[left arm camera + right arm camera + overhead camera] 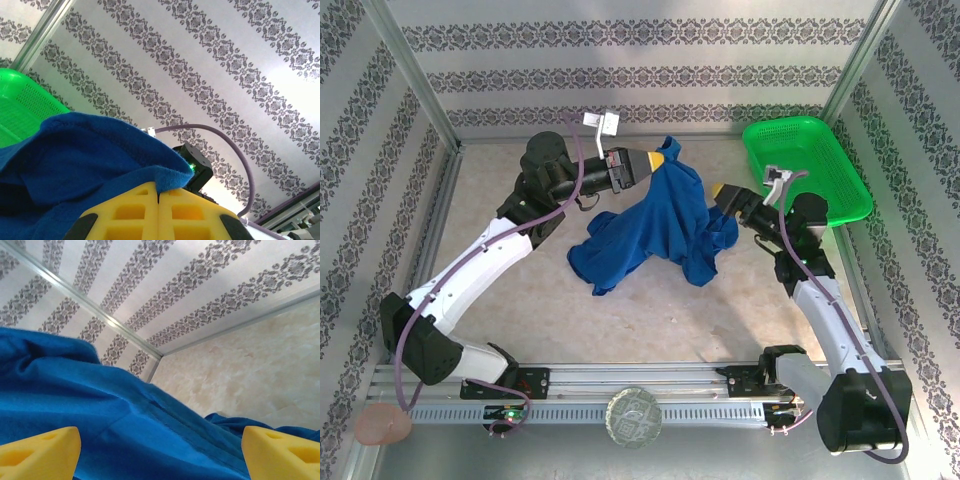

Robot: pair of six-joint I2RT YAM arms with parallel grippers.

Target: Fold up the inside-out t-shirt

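Near edge: bare table in front of the arm bases. The lower part of the inside-out t-shirt lies crumpled mid-table, with a loose lobe trailing toward the near left.

Right claw: at the shirt's right flank, jaws wide apart. In the right wrist view both fingers stand far to either side of blue cloth crossed by a stitched seam. Nothing is pinched there.

Left claw: farther back, shut on the shirt's top. The left wrist view shows the yellow fingers pressed together with a fold of blue cloth nipped at their tips. The cloth appears to hang from that point down to the table.

Far right: green basket, just beyond the right arm.

Judgement: the step is a second grip, so the shirt can be spread before folding.
- Close the right claw on the seam edge, not on a bunched handful.
- Keep the left pinch firm while doing so.
- Then draw the claws apart until the cloth goes taut.
- Lay it flat mid-table, away from the basket.

Risk: catching several layers at once would leave the shirt twisted.
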